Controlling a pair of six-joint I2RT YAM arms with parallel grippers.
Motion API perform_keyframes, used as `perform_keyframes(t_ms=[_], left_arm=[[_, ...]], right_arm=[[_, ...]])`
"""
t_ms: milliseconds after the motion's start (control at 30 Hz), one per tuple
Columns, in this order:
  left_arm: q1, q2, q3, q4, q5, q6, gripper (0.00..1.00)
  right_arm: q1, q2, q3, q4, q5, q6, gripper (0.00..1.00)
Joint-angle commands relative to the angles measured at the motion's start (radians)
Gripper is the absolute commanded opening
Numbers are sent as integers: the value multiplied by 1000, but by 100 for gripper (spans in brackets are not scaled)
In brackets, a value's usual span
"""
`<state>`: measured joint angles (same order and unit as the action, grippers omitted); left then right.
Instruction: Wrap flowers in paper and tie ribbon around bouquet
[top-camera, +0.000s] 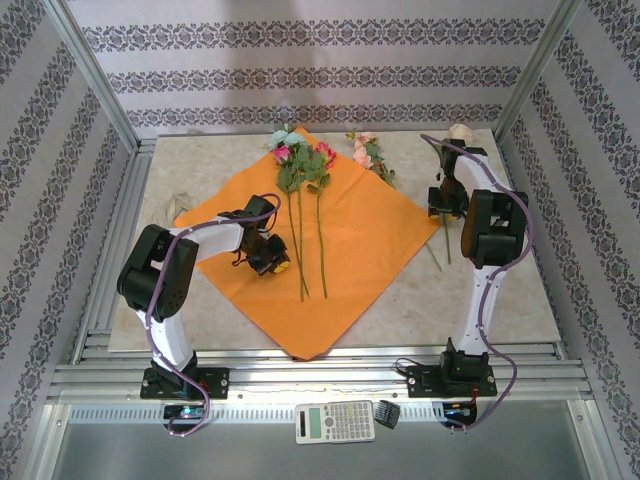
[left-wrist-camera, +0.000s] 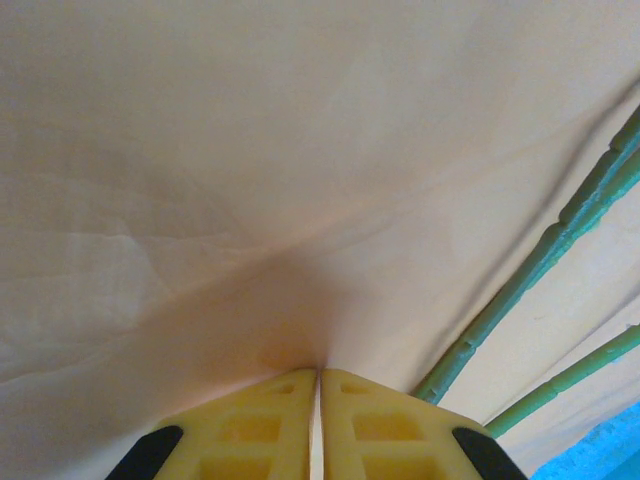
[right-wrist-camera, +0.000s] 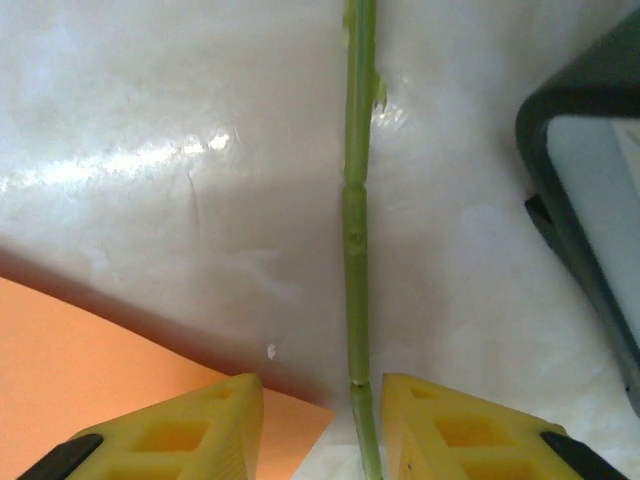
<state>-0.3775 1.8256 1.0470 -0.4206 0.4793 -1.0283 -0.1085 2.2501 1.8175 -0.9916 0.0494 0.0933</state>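
The orange paper (top-camera: 350, 250) lies flat as a diamond on the table. Three long-stemmed flowers (top-camera: 300, 170) with pink and light-blue blooms rest on it. A peach flower (top-camera: 365, 150) lies off its far right edge. My left gripper (top-camera: 268, 255) (left-wrist-camera: 320, 372) is shut, its tips pressed on the paper (left-wrist-camera: 250, 180) just left of the green stems (left-wrist-camera: 540, 265). My right gripper (top-camera: 445, 205) (right-wrist-camera: 322, 385) is open and straddles the stem (right-wrist-camera: 357, 220) of a cream flower (top-camera: 458, 135) beside the paper's right corner (right-wrist-camera: 100, 360). A pale ribbon (top-camera: 178, 200) lies left of the paper.
Metal frame rails (top-camera: 300, 372) and patterned walls box the table in. A calculator (top-camera: 335, 422) and a small black object (top-camera: 388, 413) sit below the near edge. A dark-edged object (right-wrist-camera: 590, 170) stands right of the stem in the right wrist view.
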Motion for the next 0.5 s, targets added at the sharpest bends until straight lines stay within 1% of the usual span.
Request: perform_keyframes(t_ms=[0,167,267,433,467], left_arm=[[12,-18,-52,-32,-11,10,11],[21,-38,-82,-40,-17,17,11],[25,-41,-82,-41,-20,22,11],[24,-38,-76,-43,-18,21,11],[25,-36,-76,-44,-19,23,11]], right_arm=[[7,25,24,-28,-16,-12,36],[10,46,31,-30,1,-28,32],[13,61,37,-32,6,-32,28],[16,80,67,-40,0,-28,27],[19,83,77,-43,-3,-29,26]])
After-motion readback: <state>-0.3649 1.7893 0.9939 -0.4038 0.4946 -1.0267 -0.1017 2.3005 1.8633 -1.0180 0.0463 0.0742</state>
